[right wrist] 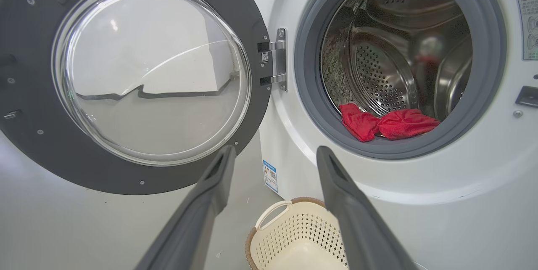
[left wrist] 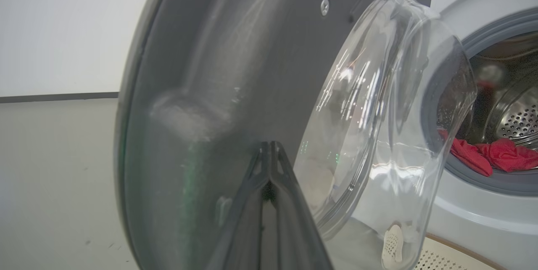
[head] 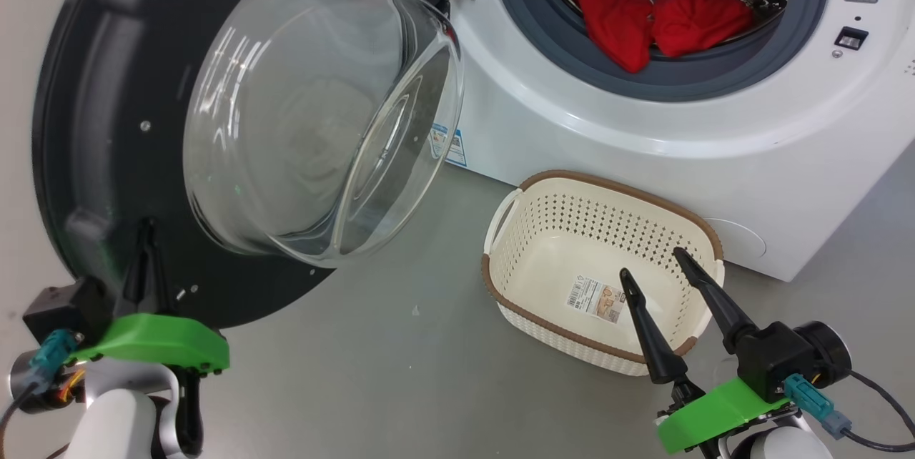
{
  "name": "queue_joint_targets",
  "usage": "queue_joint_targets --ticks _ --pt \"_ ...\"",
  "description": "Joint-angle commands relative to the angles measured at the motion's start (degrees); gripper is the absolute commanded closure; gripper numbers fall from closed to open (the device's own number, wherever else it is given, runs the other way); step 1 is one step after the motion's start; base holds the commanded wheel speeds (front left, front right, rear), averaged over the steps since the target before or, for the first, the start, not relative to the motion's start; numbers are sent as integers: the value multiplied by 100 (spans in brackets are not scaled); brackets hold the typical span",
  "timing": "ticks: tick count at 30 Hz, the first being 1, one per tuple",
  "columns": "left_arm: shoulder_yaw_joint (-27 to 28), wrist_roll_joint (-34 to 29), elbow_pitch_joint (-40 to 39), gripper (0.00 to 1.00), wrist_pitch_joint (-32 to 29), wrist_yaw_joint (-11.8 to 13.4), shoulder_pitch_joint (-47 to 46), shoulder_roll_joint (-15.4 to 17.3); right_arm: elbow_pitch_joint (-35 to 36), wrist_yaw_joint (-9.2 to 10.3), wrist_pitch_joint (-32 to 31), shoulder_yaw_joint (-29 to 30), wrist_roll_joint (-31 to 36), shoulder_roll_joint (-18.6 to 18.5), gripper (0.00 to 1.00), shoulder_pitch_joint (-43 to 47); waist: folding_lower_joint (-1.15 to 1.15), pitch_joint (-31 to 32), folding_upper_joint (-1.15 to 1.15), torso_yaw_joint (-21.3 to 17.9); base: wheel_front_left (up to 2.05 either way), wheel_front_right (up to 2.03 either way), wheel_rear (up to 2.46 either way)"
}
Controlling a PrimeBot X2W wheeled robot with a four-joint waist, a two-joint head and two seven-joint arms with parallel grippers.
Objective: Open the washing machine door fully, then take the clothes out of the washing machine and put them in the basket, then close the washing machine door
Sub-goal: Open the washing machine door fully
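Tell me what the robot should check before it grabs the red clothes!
1. Door out of the way: ok. The washing machine door stands swung clear of the opening.
2. Clothes within reach: ok. The clothes lie at the front, one draping onto the grey ring.
3. Basket ready: ok. The basket sits empty on the floor before the washing machine.
4. Right gripper open and empty: ok.
5. Left gripper off the door: cannot tell. It is shut, tips right by the door's dark face.
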State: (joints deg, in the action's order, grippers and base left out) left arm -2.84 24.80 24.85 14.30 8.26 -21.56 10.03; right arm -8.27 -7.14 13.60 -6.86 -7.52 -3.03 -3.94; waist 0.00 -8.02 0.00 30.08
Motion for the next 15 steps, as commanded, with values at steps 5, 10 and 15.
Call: queue_joint_targets --ticks 5,10,15 --pt "410 16 146 100 63 -58 -377 278 226 -35 -48 -102 93 15 0 -167 0 -48 0 -41 0 0 0" --pt "595 -6 365 100 68 -119 -552 280 310 -35 -94 -77 147 15 0 -172 0 -129 0 -78 0 0 0" --pt "848 -73 478 100 69 -219 -690 231 387 -35 -123 -47 198 15 0 -217 0 -235 0 -122 0 0 0"
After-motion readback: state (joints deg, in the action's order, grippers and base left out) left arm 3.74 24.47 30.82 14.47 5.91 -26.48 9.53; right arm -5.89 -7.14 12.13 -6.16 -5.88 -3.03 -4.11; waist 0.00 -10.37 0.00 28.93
